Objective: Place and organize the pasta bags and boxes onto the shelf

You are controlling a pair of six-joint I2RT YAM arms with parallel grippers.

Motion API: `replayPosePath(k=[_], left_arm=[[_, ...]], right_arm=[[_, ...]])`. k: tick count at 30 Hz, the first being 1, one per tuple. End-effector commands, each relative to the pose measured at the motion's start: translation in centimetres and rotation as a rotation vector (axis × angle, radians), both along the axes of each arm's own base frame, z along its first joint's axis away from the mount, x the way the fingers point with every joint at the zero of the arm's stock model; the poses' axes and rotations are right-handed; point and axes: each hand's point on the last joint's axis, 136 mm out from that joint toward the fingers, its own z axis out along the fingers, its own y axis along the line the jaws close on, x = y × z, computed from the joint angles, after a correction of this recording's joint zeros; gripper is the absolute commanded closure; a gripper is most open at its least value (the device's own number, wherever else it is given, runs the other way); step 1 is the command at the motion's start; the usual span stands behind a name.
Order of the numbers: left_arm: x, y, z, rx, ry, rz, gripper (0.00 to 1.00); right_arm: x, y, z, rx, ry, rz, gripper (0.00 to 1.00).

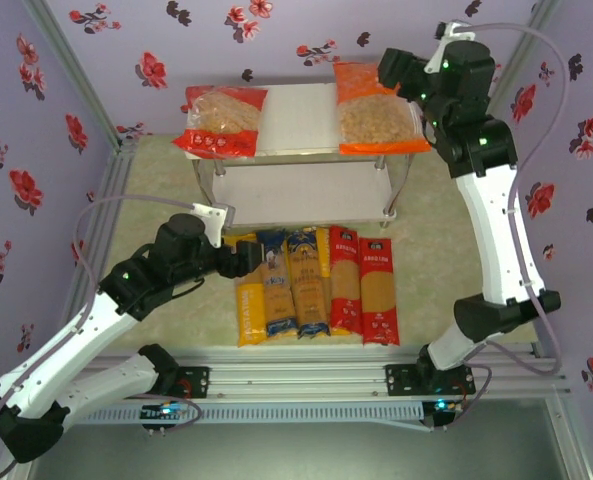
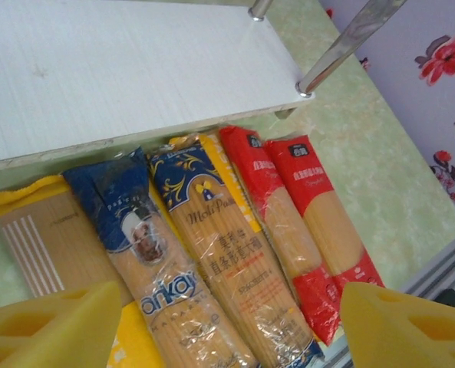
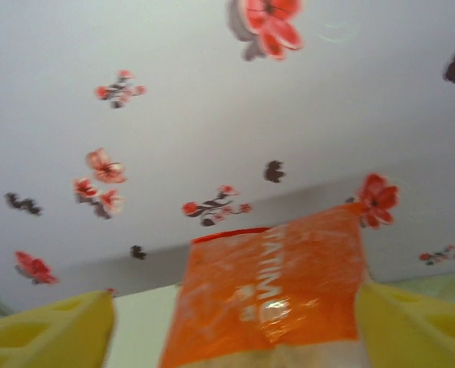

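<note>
The white shelf [image 1: 301, 115] carries a red-ended bag [image 1: 221, 122] on the left of its top board and an orange bag [image 1: 378, 118] on the right. My right gripper [image 1: 396, 70] is at that orange bag's [image 3: 273, 291] far end. Its jaws are open and the bag lies between the yellow fingers [image 3: 51, 333], touching the right one and clear of the left. Several spaghetti packs lie side by side on the table in front of the shelf: a yellow [image 1: 248, 305], a blue [image 2: 146, 253], another blue [image 2: 227, 253] and two red [image 2: 288, 230]. My left gripper [image 2: 227, 314] hovers open above them.
The shelf's lower board [image 2: 120, 69] is bare and ends just beyond the packs' top ends, with a thin metal leg [image 2: 350, 38] at its right corner. Floral walls close in the back and sides. An aluminium rail [image 1: 306, 380] runs along the near edge.
</note>
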Motion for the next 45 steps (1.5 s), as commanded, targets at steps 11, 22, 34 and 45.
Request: replayPosePath(k=[11, 22, 34, 45], left_arm=[[0.2, 3.5, -2.3, 0.098, 0.020, 0.139, 0.29], [0.1, 3.8, -1.7, 0.101, 0.003, 0.140, 0.27], [0.2, 5.4, 0.6, 0.111, -0.029, 0.200, 0.26], [-0.4, 5.6, 0.0, 0.125, -0.011, 0.171, 0.08]], right_arm=[[-2.5, 3.2, -8.2, -0.150, 0.205, 0.093, 0.58], [-2.7, 1.1, -14.0, -0.284, 0.381, 0.006, 0.56], [-3.0, -0.7, -17.2, -0.339, 0.508, -0.022, 0.54], [-3.3, 0.3, -12.5, -0.271, 0.371, 0.033, 0.26]])
